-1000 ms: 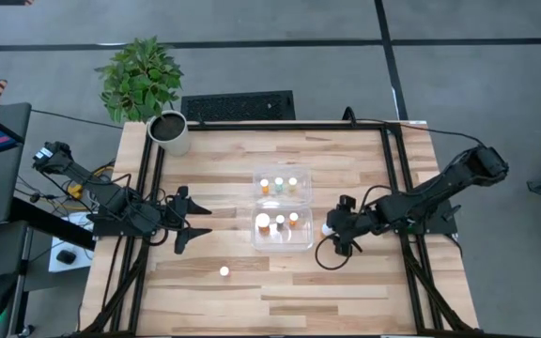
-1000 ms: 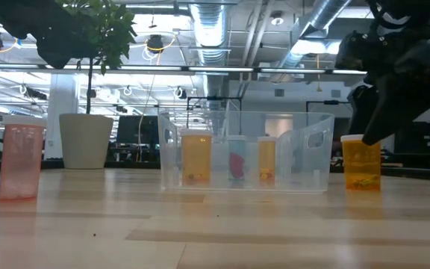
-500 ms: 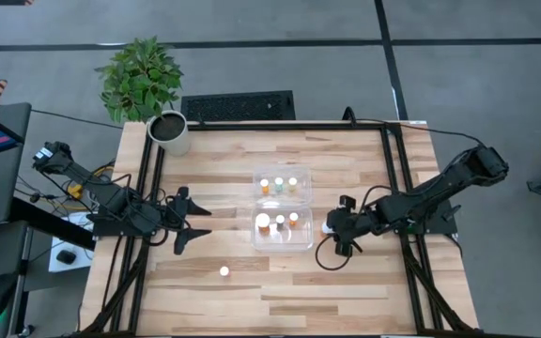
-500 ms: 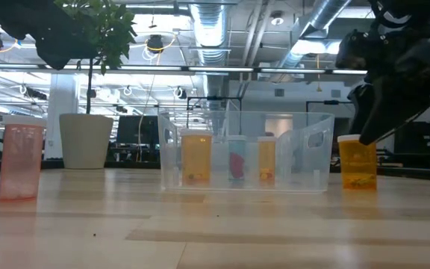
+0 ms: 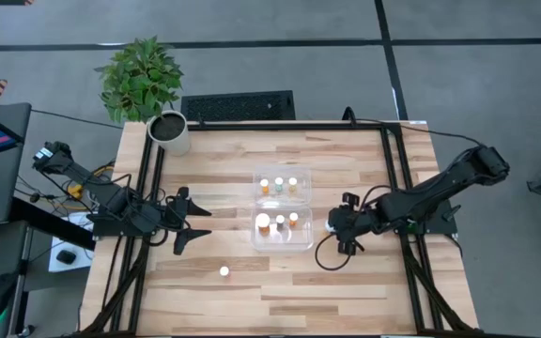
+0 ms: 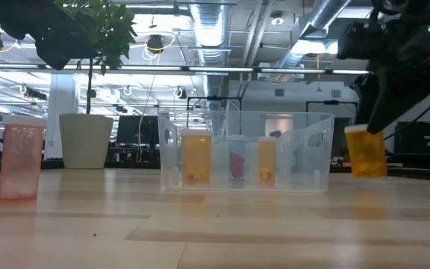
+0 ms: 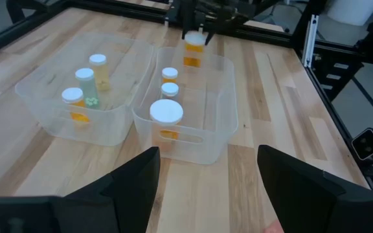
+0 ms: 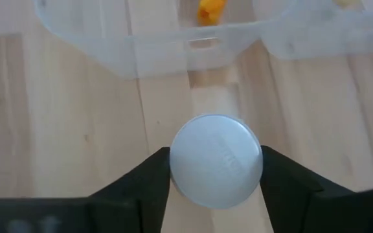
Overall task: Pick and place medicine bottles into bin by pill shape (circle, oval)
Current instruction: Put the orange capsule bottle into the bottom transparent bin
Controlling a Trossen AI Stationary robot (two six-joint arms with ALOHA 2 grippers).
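1. Pale wooden planks make up the bench point(image 5: 252, 291), framed by black rails, with a potted plant point(image 5: 142, 84) at a far corner and an industrial hall with ducts visible behind in the low view.
2. At the bench's centre sits the clear bin point(image 5: 282, 208), two compartments side by side; each holds three capped medicine bottles. One more bottle point(image 5: 224, 271) stands alone on the planks on the left arm's side, nearer the front edge.
3. The right end effector point(image 5: 339, 225) is just beside the bin's right wall, and it is closed around an orange bottle point(image 6: 366, 152) by the top. In the right wrist view the white cap point(image 8: 216, 160) fills the gap between the two dark fingers.
4. The low view shows this held bottle clear of the bench and slightly tilted, its long axis near vertical, cap up.
5. The relation that matters: the bin lies directly toward the bench's centre from the held bottle, with its wall between them. By my reading, the bottle must rise above the rim before travelling sideways over a compartment.
6. Which compartment suits its pills I cannot tell.
7. The left end effector point(image 5: 191, 222) waits on the bin's far side, well apart, fingers spread wide and holding nothing; it is the nearer one to the lone bottle.
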